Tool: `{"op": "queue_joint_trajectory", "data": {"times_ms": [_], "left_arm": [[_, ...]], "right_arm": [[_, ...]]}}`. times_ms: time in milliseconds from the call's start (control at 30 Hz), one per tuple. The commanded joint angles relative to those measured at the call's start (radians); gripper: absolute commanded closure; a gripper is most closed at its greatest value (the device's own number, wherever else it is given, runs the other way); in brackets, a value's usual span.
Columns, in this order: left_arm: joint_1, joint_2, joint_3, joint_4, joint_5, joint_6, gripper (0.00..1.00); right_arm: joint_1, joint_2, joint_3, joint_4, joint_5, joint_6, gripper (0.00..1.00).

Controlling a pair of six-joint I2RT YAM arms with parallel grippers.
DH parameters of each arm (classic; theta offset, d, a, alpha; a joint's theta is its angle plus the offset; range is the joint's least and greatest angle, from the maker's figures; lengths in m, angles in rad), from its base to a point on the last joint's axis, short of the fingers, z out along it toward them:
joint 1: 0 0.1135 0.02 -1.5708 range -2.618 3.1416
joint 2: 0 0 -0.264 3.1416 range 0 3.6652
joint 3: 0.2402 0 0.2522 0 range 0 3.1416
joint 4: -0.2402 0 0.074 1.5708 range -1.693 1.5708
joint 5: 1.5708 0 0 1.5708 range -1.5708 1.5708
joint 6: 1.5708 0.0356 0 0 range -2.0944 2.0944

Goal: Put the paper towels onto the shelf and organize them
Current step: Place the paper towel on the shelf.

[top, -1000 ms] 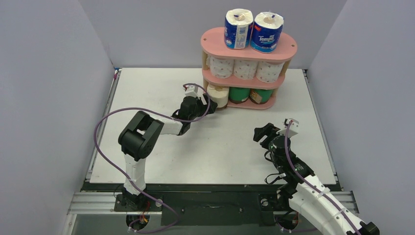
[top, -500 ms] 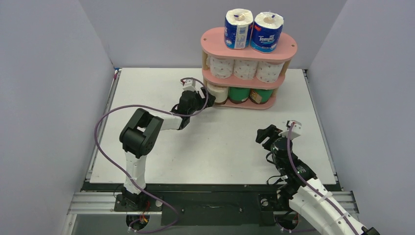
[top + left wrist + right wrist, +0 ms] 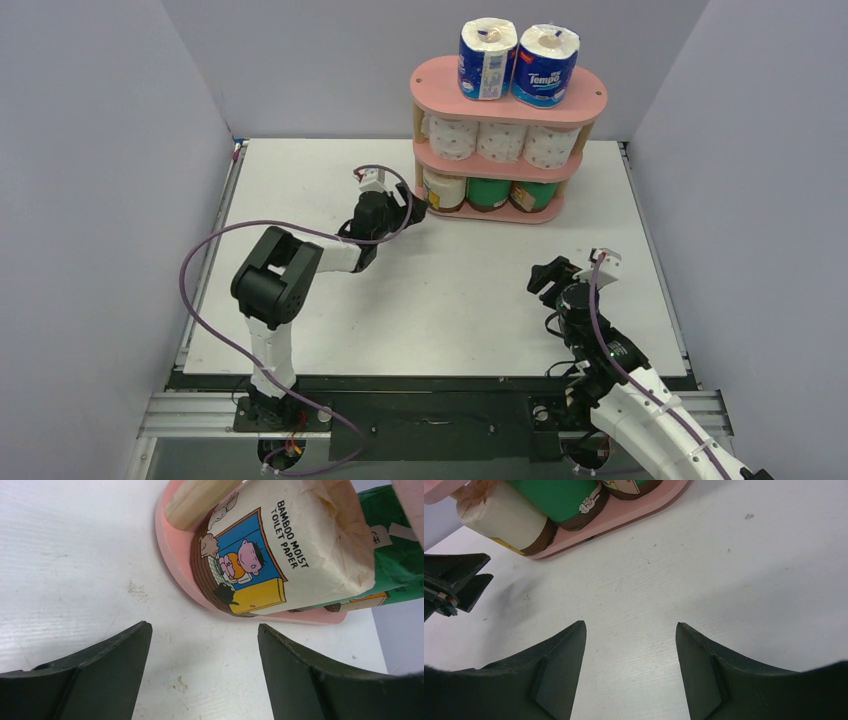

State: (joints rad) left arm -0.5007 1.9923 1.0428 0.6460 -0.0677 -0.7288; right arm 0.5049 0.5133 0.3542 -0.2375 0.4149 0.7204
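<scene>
Status at my console, both arms in view.

Shelf: the pink three-tier rack of oval boards on light wooden posts (image 3: 430,85) stands at the far edge of the white table (image 3: 330,180), right of centre, close to the grey back wall (image 3: 330,60).

Load: all eight paper towels are on the shelf.
- Top board: two blue-white printed rolls (image 3: 487,58) stand upright side by side.
- Middle board: three white rolls with pink dots (image 3: 501,141) fill the tier from post to post.
- Bottom board: the cream-wrapped brown roll (image 3: 443,189) sits at the left end just beside a post. The two green-wrapped brown rolls (image 3: 488,192) sit to its right.

Left gripper (image 3: 412,206): it is low at the shelf's left end, just short of the bottom board's rim. The jaws stand well apart with nothing between them. In the wrist view the cream roll lies ahead, apart from both fingers.

Right gripper (image 3: 548,275): it is well apart from the shelf, toward the near right of the table. The jaws are parted and hold nothing, with only tabletop showing between them.

Room: a broad stretch of tabletop lies between the shelf front and the right gripper. Grey side walls (image 3: 100,200) close in on both table edges.
</scene>
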Motion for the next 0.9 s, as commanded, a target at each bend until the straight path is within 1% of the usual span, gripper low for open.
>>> {"op": "queue_joint_trajectory", "data": {"times_ms": [0,167,333,500,867], "left_arm": [[-0.01,-0.09,-0.035,0.085,0.003,-0.05,0.26],[-0.043,-0.069,-0.029,0.096,0.028,-0.076,0.3],[-0.056,-0.022,0.015,0.08,0.037,-0.073,0.33],[-0.056,0.02,0.048,0.064,0.043,-0.063,0.39],[-0.055,0.087,0.134,0.013,0.04,-0.02,0.47]], "right_arm": [[0.001,-0.021,0.014,-0.003,0.06,-0.004,0.39],[0.001,-0.101,0.01,-0.053,0.147,0.018,0.42],[0.001,-0.16,0.005,-0.09,0.187,0.017,0.43],[0.002,-0.158,0.006,-0.118,0.195,0.028,0.43],[0.0,-0.15,0.02,-0.137,0.204,0.03,0.43]]}}
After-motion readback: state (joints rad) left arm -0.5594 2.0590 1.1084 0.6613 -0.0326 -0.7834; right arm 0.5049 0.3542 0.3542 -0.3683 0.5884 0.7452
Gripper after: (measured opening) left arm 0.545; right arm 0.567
